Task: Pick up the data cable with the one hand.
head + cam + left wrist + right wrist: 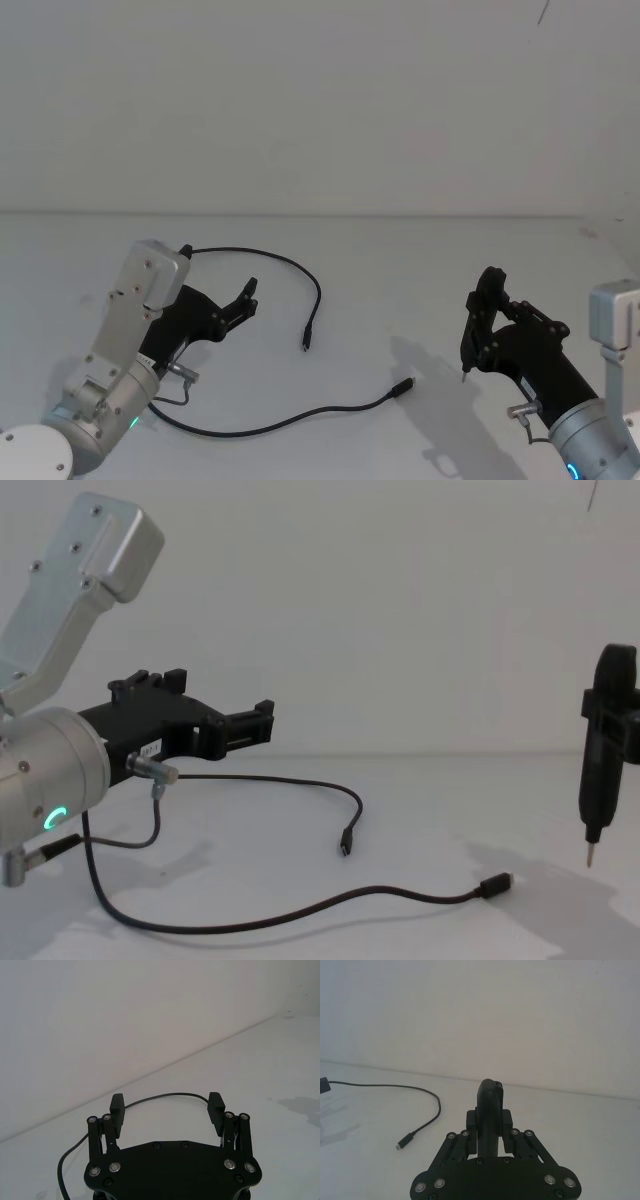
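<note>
Head view puts the left claw [248, 297] low over the table [420, 300], its two fingers spread wide with nothing between them. In the left wrist view the data cable [318, 292] arcs across just beyond that claw's fingertips [117, 1102], lying flat and untouched. From there it curves away to a plug [306, 340] a little ahead of the left claw. Its other run loops back under the left claw's wrist and out to a second plug [403, 385] farther off toward the right arm. A short grey lead [155, 825] hangs just behind the left claw at the wrist. Well apart from the left claw, the right claw [489, 1122] is clamped on a pen-like tool [597, 770] and hangs idle.

The cable is thin and flat on the table, so the likeliest failure is fingers closing above it or scraping the surface and pushing it aside. Because the slack loops under the wrist, a lift may drag or snag it on the grey lead. A grip near a loose end could let it slide out.
</note>
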Tool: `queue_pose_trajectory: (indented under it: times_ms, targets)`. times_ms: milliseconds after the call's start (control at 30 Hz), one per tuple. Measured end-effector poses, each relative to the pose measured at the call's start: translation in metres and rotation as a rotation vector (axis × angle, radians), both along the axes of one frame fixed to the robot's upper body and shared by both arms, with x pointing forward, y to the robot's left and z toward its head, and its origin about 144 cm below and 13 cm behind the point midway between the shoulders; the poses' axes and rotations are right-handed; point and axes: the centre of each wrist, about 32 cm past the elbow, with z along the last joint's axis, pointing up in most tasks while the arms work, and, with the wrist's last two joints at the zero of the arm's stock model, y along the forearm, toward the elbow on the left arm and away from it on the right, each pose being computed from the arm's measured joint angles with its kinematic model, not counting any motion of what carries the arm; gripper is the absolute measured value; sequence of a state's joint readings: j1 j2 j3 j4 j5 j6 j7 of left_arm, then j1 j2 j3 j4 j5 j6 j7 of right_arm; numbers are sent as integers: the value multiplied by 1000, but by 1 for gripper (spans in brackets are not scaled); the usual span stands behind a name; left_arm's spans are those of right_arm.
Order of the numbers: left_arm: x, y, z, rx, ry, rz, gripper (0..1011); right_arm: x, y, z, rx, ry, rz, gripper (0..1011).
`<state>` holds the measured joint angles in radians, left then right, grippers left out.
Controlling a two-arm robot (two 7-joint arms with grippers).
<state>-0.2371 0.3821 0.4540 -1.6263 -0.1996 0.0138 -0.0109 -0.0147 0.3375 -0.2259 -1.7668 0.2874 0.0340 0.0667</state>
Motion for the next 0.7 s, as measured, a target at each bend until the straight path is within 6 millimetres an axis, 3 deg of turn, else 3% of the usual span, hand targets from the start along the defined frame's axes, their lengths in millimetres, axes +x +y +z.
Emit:
queue_pose_trajectory:
  times_ms: [700]
  targets:
    - [0,0,0,-1,0,0,1001,0,0,0,0,0,0,279]
